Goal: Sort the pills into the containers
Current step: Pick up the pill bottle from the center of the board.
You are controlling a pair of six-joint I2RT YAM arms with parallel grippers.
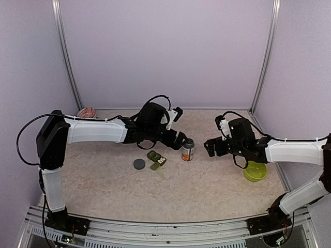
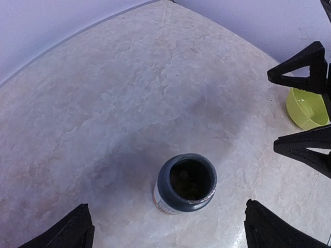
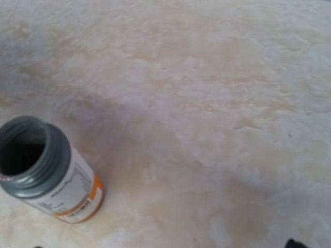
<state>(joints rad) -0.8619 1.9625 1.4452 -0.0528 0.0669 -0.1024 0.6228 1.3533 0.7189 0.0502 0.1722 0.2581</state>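
One open pill bottle point(image 1: 187, 150), between left pincer point(image 1: 181, 140) and right pincer point(image 1: 210, 148). One containers strip point(image 1: 156, 158), three compartments, and one grey disc point(image 1: 139, 164): near left pincer. One lime-green bowl point(image 1: 255, 171): near right pincer.

A bottle point(image 3: 49, 175) stands on the bench point(image 3: 217, 103) at 8 o'clock, with no cap on it. Its grey threaded neck is open and the inside is too dark to tell what it holds. A white label point(image 3: 72, 188) with an orange band wraps the body. The bench is pale and mottled beige, with a soft shadow from 10 o'clock towards the centre. A small dark speck point(image 3: 296, 243) sits at the 5 o'clock edge.
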